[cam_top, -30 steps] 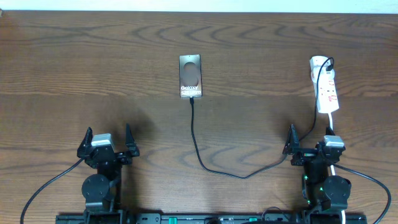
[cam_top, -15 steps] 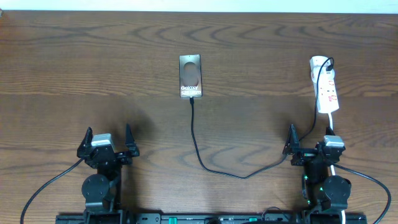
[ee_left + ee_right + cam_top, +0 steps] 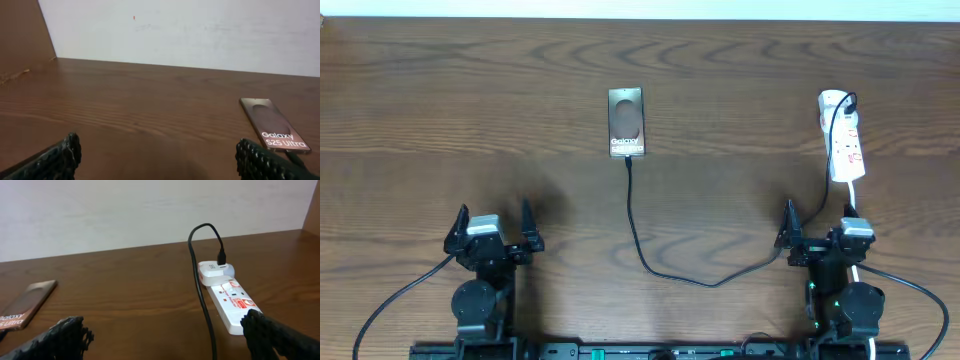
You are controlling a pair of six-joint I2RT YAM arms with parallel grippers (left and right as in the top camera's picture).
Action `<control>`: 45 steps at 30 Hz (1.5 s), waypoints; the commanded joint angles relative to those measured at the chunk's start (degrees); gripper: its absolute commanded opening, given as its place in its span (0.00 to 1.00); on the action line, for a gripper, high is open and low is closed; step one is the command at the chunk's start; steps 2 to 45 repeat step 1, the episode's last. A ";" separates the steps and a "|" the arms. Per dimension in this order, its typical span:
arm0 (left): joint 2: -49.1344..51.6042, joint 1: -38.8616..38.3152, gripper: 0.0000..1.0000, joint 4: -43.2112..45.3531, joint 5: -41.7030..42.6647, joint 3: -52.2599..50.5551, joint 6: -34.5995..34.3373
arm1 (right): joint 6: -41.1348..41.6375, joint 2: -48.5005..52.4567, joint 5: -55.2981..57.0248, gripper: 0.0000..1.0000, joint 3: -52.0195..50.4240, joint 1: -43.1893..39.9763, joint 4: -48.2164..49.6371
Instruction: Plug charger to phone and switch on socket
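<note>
The phone [image 3: 626, 122] lies face up at the table's back centre; it also shows in the left wrist view as the phone [image 3: 274, 125]. The charger [image 3: 638, 240], a thin black cable, runs from a black plug on the socket [image 3: 844, 140] down and across to the phone's near edge. Its tip [image 3: 628, 163] lies at that edge; whether it is inserted I cannot tell. My left gripper [image 3: 494, 215] stands open near the front left, far from the phone. My right gripper [image 3: 818, 222] stands open just in front of the socket [image 3: 232, 302], with the cable [image 3: 202, 305] between its fingers' line of sight.
The socket's white cord [image 3: 855, 195] runs from the strip toward the right arm's base. A pale wall [image 3: 190, 30] rises behind the table's far edge. Bare wooden table [image 3: 470, 120] spreads left of the phone.
</note>
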 commanded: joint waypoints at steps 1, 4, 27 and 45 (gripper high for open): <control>-0.35 -0.17 0.98 -2.73 -0.72 -0.76 0.81 | -0.31 -0.37 -0.15 0.99 -0.11 0.39 -0.28; -0.35 -0.17 0.98 -2.73 -0.72 -0.76 0.81 | -0.31 -0.37 -0.15 0.99 -0.11 0.39 -0.28; -0.35 -0.17 0.98 -2.73 -0.72 -0.76 0.81 | -0.31 -0.37 -0.15 0.99 -0.11 0.39 -0.28; -0.35 -0.17 0.98 -2.73 -0.72 -0.76 0.81 | -0.31 -0.37 -0.15 0.99 -0.11 0.39 -0.28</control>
